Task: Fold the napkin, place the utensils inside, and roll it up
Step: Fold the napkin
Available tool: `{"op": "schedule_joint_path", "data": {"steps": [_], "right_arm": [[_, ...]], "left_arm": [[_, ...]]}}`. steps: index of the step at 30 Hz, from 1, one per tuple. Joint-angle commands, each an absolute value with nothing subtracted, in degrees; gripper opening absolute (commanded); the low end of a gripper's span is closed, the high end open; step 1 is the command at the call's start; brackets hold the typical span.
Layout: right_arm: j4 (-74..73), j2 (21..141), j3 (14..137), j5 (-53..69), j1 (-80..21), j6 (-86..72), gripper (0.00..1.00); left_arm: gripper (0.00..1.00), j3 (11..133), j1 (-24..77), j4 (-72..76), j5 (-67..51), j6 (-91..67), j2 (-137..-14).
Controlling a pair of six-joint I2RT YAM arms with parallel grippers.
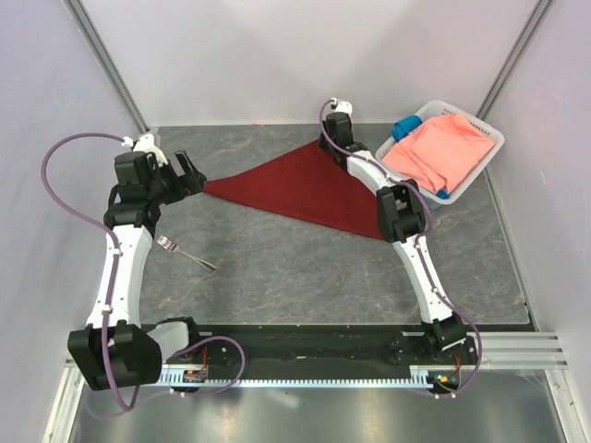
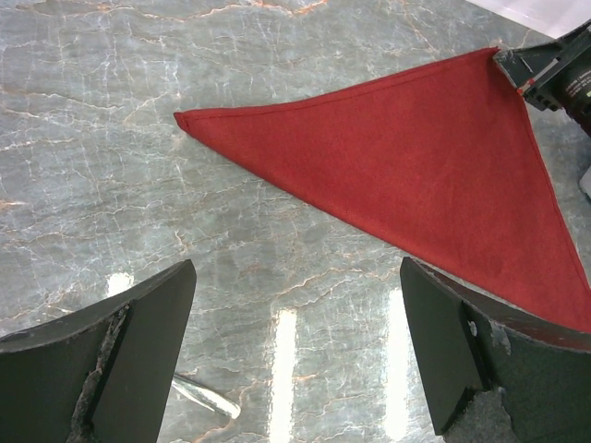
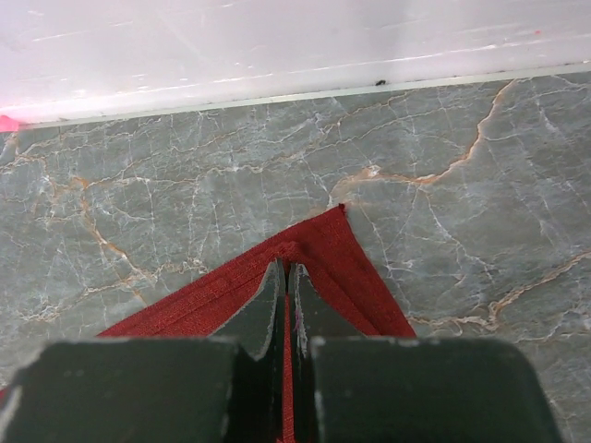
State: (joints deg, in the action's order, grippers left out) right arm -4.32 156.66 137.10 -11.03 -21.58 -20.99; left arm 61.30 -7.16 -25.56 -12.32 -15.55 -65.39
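The dark red napkin lies folded into a triangle on the table, its long point toward the left. My right gripper is shut on the napkin's far corner, pinching a ridge of cloth between its fingers. My left gripper is open and empty, just left of the napkin's left tip, above bare table. A silvery fork lies on the table beside the left arm; its handle end shows in the left wrist view.
A white basket at the back right holds a salmon-pink cloth and a small blue cloth. Walls close the table's back and sides. The black rail with the arm bases runs along the near edge.
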Motion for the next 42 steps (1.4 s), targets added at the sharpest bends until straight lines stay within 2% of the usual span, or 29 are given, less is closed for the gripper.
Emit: {"op": "schedule_joint_path", "data": {"steps": [1,3,4,7,16,22,33,42], "right_arm": [[-1.58,156.89,139.48,-10.20,-21.36,-21.97,0.00],[-1.32,156.54,139.05,-10.11,-21.36,-21.88,0.13],[-1.14,156.36,138.96,-9.67,-21.36,-21.71,0.28],[-0.62,154.78,137.99,-8.62,-21.27,-20.83,0.53],[-0.44,144.85,131.49,-6.33,-21.36,-16.26,0.74],[-0.44,135.45,124.20,-6.07,-21.53,-13.10,0.80],[-1.05,114.27,100.21,-0.18,-23.46,-13.97,0.82],[-6.15,100.21,83.60,7.20,-26.01,-15.20,0.79]], "left_arm": [[0.99,61.44,-7.03,-23.38,-13.62,-16.52,-65.57],[0.99,61.44,-7.03,-23.38,-13.89,-16.52,-65.65],[0.99,61.52,-7.03,-23.47,-13.89,-16.61,-65.83],[0.99,61.52,-7.03,-23.38,-14.15,-16.61,-65.92],[0.99,61.26,-7.03,-23.20,-15.21,-16.70,-66.01],[0.99,61.08,-7.03,-23.20,-14.33,-16.61,-66.27],[0.99,58.20,-6.59,-22.85,-8.36,-17.40,-66.36],[0.98,46.95,-7.29,-23.64,7.97,-24.51,-59.33]]}}
